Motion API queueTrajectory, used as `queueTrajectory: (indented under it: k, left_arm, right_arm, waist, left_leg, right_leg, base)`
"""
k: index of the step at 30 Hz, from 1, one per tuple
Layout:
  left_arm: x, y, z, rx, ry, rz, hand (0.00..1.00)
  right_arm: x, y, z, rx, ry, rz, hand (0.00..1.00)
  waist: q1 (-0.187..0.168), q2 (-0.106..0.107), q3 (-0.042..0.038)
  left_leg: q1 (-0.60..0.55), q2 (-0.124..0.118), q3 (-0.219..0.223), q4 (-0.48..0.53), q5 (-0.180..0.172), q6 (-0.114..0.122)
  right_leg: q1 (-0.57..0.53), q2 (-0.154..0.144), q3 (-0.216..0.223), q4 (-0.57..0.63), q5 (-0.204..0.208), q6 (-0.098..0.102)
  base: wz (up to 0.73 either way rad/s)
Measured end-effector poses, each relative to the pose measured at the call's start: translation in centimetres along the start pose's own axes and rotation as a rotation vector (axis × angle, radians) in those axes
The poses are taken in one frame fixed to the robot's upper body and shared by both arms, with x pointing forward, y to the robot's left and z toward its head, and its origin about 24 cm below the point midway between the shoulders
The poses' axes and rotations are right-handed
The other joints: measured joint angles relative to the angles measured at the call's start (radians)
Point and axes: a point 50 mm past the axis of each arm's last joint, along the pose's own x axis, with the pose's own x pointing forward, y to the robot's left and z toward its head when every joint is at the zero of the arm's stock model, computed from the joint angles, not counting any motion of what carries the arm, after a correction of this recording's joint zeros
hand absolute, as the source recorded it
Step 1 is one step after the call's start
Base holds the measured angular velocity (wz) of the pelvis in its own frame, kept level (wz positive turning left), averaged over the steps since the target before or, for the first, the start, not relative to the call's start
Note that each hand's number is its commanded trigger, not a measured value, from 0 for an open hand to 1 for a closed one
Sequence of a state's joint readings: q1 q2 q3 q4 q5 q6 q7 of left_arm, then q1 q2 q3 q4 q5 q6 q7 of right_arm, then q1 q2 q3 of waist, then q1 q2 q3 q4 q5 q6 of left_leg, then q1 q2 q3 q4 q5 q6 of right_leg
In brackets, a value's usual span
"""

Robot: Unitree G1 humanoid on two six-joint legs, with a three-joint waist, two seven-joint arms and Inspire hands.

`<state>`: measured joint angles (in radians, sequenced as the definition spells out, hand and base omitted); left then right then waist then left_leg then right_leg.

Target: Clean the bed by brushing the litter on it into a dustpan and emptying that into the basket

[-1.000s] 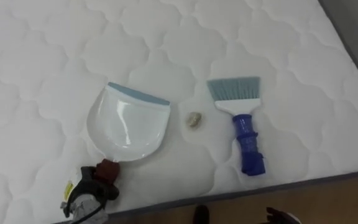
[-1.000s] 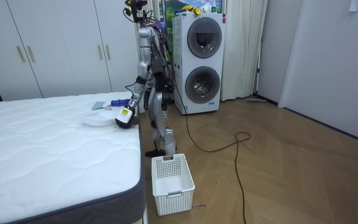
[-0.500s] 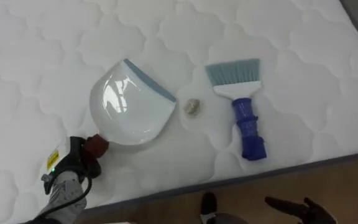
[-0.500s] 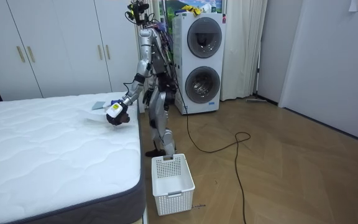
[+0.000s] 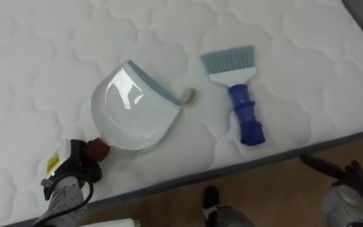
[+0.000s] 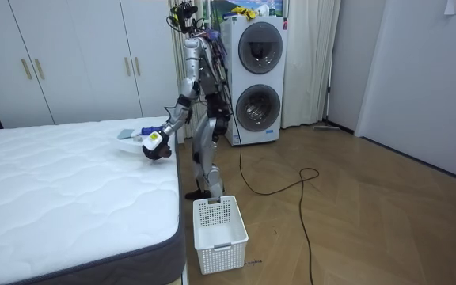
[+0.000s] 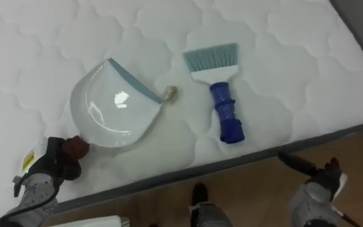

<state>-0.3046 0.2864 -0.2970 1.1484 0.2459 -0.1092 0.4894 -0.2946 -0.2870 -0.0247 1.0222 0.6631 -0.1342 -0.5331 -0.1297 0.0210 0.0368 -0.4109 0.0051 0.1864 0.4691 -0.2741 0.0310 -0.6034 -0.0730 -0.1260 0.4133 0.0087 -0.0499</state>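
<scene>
Plainly, no writing can be read: the yellow sticker on the left hand, low at the frame's left, is too small to make out. That hand's fingers are curled round the dark red handle of the white dustpan. The pan's blue lip lies just beside a small crumpled scrap at mid-frame on the mattress. The blue brush lies right of the scrap, untouched. At the lower right, the right forearm is partly cut off, the hand's fingers loosely extended and holding nothing.

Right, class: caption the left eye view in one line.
Left hand holds dustpan beside a crumb; brush lies untouched on the mattress.
</scene>
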Motion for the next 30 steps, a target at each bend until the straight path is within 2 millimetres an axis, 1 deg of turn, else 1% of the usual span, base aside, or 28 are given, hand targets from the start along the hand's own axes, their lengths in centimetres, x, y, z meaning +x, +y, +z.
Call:
queueTrajectory:
  k: [2,3,6,7,8,9,10,12,13,15,16,17,19,22,26,28,30]
  left_arm:
    - [-0.1,-0.2,-0.1,0.002,0.003,-0.009,1.00]
    - [-0.1,-0.3,-0.1,0.005,0.002,-0.012,1.00]
    - [-0.5,-0.7,-0.6,0.010,0.018,-0.041,1.00]
    - [-0.5,-0.7,-0.6,0.009,0.019,-0.043,1.00]
    - [-0.5,-0.7,-0.5,0.003,0.017,-0.045,1.00]
    - [-0.5,-0.7,-0.4,0.000,0.013,-0.051,1.00]
    - [-0.5,-0.8,-0.4,-0.001,0.014,-0.057,1.00]
    - [-0.5,-1.0,-0.5,0.001,0.019,-0.081,1.00]
    - [-0.6,-1.0,-0.5,0.002,0.022,-0.088,1.00]
    - [-0.9,-1.4,-1.1,0.010,0.047,-0.128,1.00]
    - [-1.0,-1.5,-1.4,0.013,0.054,-0.142,1.00]
    - [-1.3,-1.8,-1.8,0.016,0.068,-0.169,1.00]
    - [-1.6,-2.1,-2.3,0.021,0.090,-0.202,1.00]
    - [-1.9,-2.5,-2.7,0.005,0.114,-0.239,1.00]
    - [-1.9,-2.6,-2.8,-0.008,0.129,-0.249,1.00]
    - [-1.9,-2.6,-2.7,-0.011,0.129,-0.259,1.00]
    - [-1.9,-2.7,-2.8,-0.031,0.143,-0.275,1.00]
  right_arm:
    - [-0.2,0.6,1.4,0.029,-0.051,-0.048,0.00]
    - [-0.3,0.7,1.7,0.028,-0.067,-0.061,0.00]
    - [-0.8,1.2,3.9,-0.006,-0.207,-0.132,0.00]
    - [-1.0,1.3,4.3,-0.011,-0.235,-0.140,0.00]
    - [-1.3,1.6,5.2,-0.012,-0.288,-0.152,0.00]
    - [-1.6,1.8,6.0,-0.014,-0.343,-0.159,0.00]
    - [-1.8,2.0,6.4,-0.014,-0.369,-0.160,0.00]
    - [-2.6,2.5,7.8,-0.044,-0.480,-0.174,0.00]
    - [-2.8,2.6,8.1,-0.051,-0.510,-0.179,0.00]
    - [-3.5,3.0,9.0,-0.098,-0.619,-0.196,0.00]
    - [-3.6,3.1,9.1,-0.113,-0.643,-0.202,0.00]
    - [-3.9,3.2,9.5,-0.140,-0.698,-0.210,0.00]
    - [-4.2,3.5,9.9,-0.171,-0.750,-0.209,0.00]
    - [-4.6,4.1,9.7,-0.208,-0.780,-0.188,0.00]
    - [-5.1,5.3,8.7,-0.259,-0.784,-0.109,0.00]
    - [-5.2,5.6,8.4,-0.276,-0.778,-0.084,0.00]
    - [-5.1,5.9,7.7,-0.319,-0.767,-0.057,0.00]
  waist:
    - [-0.001,-0.006,-0.0036]
    - [-0.002,-0.007,-0.0043]
    - [-0.001,-0.008,-0.0051]
    - [-0.001,-0.008,-0.0054]
    - [0.001,-0.006,-0.0068]
    - [0.003,-0.007,-0.0071]
    - [0.005,-0.006,-0.0082]
    - [0.019,-0.004,-0.0168]
    - [0.024,-0.003,-0.0175]
    - [0.034,-0.003,-0.0178]
    - [0.039,-0.003,-0.0184]
    - [0.052,-0.003,-0.0186]
    - [0.060,-0.003,-0.0185]
    - [0.075,-0.003,-0.0181]
    - [0.082,-0.003,-0.0170]
    - [0.083,-0.003,-0.0164]
    - [0.084,-0.002,-0.0153]
  left_leg:
    - [0.000,0.000,0.001,0.003,0.000,0.001]
    - [-0.001,0.001,0.001,0.005,0.000,0.001]
    - [-0.005,0.003,0.004,0.009,-0.003,0.004]
    - [-0.007,0.003,0.005,0.011,-0.004,0.005]
    - [-0.014,0.005,0.006,0.015,-0.005,0.007]
    - [-0.015,0.004,0.008,0.016,-0.006,0.007]
    - [-0.015,0.004,0.009,0.016,-0.006,0.007]
    - [-0.015,0.005,0.009,0.014,-0.005,0.008]
    - [-0.015,0.005,0.009,0.014,-0.005,0.008]
    - [0.000,0.006,0.010,0.013,-0.005,0.008]
    - [0.006,0.006,0.012,0.013,-0.005,0.008]
    - [0.016,0.007,0.020,0.012,-0.005,0.009]
    - [0.021,0.005,0.023,0.007,-0.006,0.010]
    - [0.021,0.006,0.026,0.006,-0.007,0.011]
    - [0.019,0.006,0.026,0.001,-0.008,0.011]
    - [0.018,0.007,0.025,0.000,-0.007,0.011]
    - [0.017,0.008,0.024,0.000,-0.007,0.011]
  right_leg:
    - [0.000,0.000,0.003,0.002,0.001,-0.001]
    - [0.000,0.000,0.003,0.002,0.001,-0.002]
    - [-0.002,0.003,0.008,-0.001,0.003,0.001]
    - [-0.004,0.002,0.008,-0.001,0.003,0.002]
    - [-0.009,0.003,0.008,-0.002,0.006,0.002]
    - [-0.011,0.003,0.010,-0.002,0.010,-0.002]
    - [-0.011,0.003,0.011,-0.002,0.012,-0.005]
    - [-0.009,0.006,0.012,-0.015,0.020,-0.006]
    - [-0.007,0.007,0.010,-0.019,0.024,-0.008]
    - [0.007,0.007,0.009,-0.019,0.025,-0.007]
    - [0.011,0.008,0.010,-0.019,0.025,-0.007]
    - [0.016,0.009,0.010,-0.019,0.024,-0.006]
    - [0.019,0.006,0.010,-0.018,0.018,-0.003]
    - [0.019,0.005,0.010,-0.018,0.017,-0.001]
    - [0.019,0.004,0.007,-0.019,0.011,0.008]
    - [0.019,0.000,-0.002,-0.020,0.011,0.008]
    - [0.019,-0.002,-0.010,-0.020,0.011,0.006]
  base:
    - [-0.02]
    - [0.00]
    - [0.00]
    - [0.00]
    - [0.00]
    - [-0.03]
    - [-0.04]
    - [-0.08]
    - [-0.09]
    - [-0.05]
    - [-0.13]
    - [-0.13]
    - [-0.03]
    - [0.04]
    - [0.04]
    - [0.02]
    - [0.00]
